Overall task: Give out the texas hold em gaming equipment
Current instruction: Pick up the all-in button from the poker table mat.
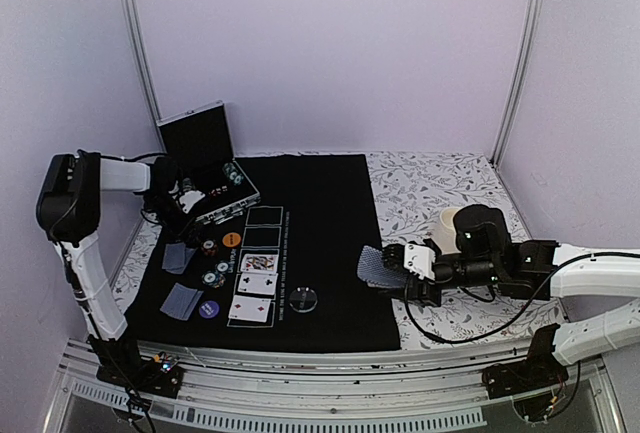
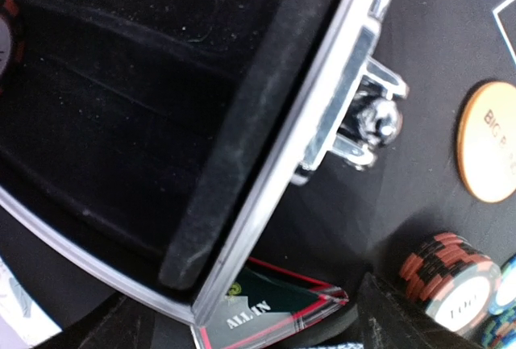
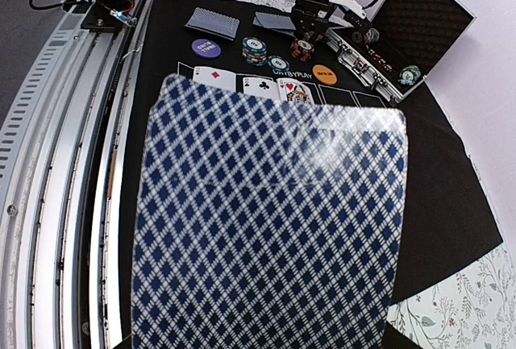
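Note:
My right gripper (image 1: 388, 264) is shut on a playing card (image 1: 371, 266) with a blue lattice back, held over the black mat's right edge. That card fills the right wrist view (image 3: 274, 228) and hides the fingers. My left gripper (image 1: 183, 205) is at the front of the open case (image 1: 210, 168), shut on the dark green, red-edged triangle marker (image 2: 274, 313) reading "ALL IN". On the mat lie three face-up cards (image 1: 255, 285), two face-down piles (image 1: 180, 257) (image 1: 181, 300), striped chip stacks (image 1: 218, 275) (image 2: 447, 272), an orange disc (image 1: 231, 240) (image 2: 489, 143), a purple disc (image 1: 207, 308) and a clear disc (image 1: 304, 300).
The aluminium case's rim and latch (image 2: 367, 119) are right beside my left fingers. A cream cup (image 1: 452, 221) stands on the patterned cloth behind my right wrist. The black mat (image 1: 330, 203) has printed card boxes. Metal rails (image 1: 300, 378) run along the near edge.

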Tool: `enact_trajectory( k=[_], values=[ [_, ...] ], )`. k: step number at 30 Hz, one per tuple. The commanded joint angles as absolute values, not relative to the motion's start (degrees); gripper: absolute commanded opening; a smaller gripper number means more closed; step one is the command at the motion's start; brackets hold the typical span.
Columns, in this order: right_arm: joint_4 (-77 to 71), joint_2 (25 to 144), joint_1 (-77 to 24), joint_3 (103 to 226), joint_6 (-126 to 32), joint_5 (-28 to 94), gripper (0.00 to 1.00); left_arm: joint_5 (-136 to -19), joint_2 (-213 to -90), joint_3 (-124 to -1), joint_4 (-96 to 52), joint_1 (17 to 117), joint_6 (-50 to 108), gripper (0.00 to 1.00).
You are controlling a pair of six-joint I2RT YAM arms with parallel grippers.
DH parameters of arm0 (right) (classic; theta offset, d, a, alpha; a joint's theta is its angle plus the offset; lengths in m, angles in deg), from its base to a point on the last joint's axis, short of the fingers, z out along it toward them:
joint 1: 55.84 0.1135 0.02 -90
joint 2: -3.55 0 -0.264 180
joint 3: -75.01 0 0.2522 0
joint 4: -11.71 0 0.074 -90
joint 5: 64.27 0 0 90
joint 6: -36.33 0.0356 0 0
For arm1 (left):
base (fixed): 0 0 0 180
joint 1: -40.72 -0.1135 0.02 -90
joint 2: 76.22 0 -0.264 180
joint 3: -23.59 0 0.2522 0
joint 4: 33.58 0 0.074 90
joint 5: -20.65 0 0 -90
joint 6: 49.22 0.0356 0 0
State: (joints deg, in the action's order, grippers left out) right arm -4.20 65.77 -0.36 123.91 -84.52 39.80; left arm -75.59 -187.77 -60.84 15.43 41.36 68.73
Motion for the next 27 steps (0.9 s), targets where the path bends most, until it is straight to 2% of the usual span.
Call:
enact_trajectory(
  k=[1,8,18,21,24,27],
  values=[
    [-3.4,64.7,-0.5,123.5,-84.4,40.0,0.56,-70.0,-192.2,-59.2,13.8,41.9,67.6,0.84],
    [-3.5,64.5,-0.5,123.7,-84.4,40.1,0.56,-69.0,-190.9,-58.2,14.5,41.9,68.7,0.8],
    [-3.4,64.0,-0.5,123.7,-84.5,40.3,0.56,-66.7,-188.5,-56.9,14.5,41.9,69.2,0.66],
    [-3.4,64.0,-0.5,123.7,-84.5,40.3,0.56,-67.0,-186.5,-56.1,14.6,41.8,69.3,0.66],
    [-3.5,63.9,-0.5,123.6,-84.5,40.3,0.56,-67.8,-185.9,-55.3,14.6,41.9,69.1,0.74],
    [-3.3,63.5,-0.5,123.6,-84.4,40.4,0.57,-67.7,-185.8,-54.8,14.6,41.9,69.5,0.75]
  ],
)
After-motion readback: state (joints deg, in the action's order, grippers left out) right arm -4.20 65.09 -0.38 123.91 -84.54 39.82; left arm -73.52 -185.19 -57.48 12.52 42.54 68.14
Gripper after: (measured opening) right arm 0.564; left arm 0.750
